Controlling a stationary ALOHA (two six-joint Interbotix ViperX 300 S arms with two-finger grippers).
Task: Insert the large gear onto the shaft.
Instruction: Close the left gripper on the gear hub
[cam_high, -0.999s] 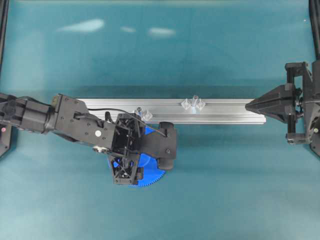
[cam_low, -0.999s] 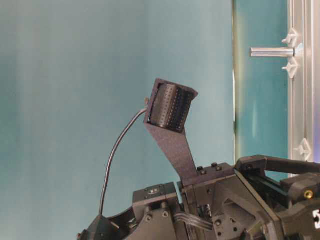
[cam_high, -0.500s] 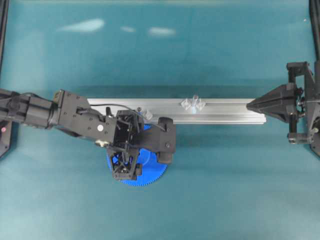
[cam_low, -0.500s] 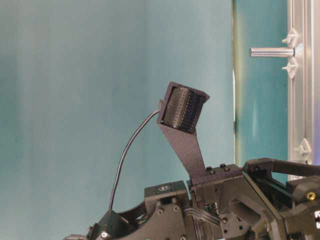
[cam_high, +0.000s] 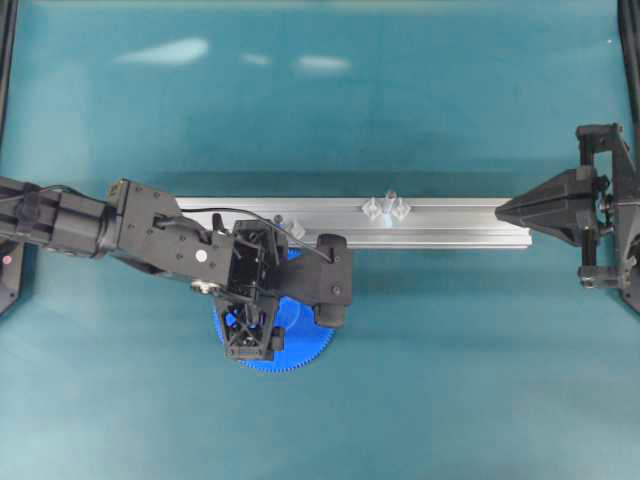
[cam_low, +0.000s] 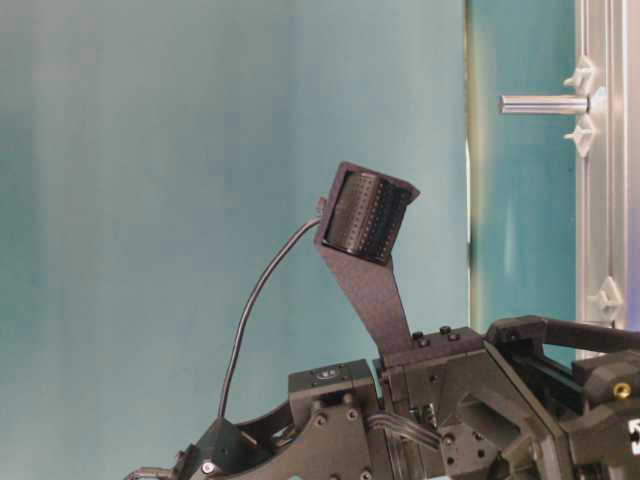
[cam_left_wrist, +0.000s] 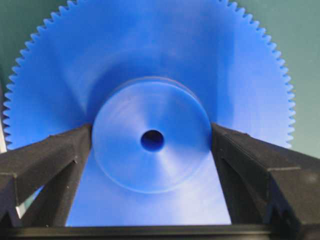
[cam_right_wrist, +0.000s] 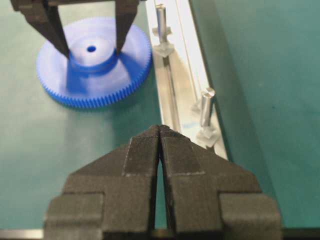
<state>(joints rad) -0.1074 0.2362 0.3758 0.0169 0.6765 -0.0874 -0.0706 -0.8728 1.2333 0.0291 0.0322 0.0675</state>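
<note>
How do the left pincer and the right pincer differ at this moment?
The left pincer stands wide open, its fingers on either side of the large gear's raised hub; the right pincer is shut, fingertips together, with nothing between them. The left reaches over the gear beside the rail; the right sits back past the rail's end. Both are black with tapered fingers.

Both arms are showing matte black bodies of boxy, angular segments studded with small screws. A thin black cable is arching over the left arm's wrist, and a perforated black camera housing (cam_low: 365, 216) is sitting on a slim black bracket. The left gripper (cam_left_wrist: 151, 145) is showing two tapering black fingers (cam_left_wrist: 47, 160) with a rough printed texture. The right gripper (cam_right_wrist: 159, 131) is ending in two wedge-shaped black fingers (cam_right_wrist: 140, 155) with fine layered ridges.
</note>
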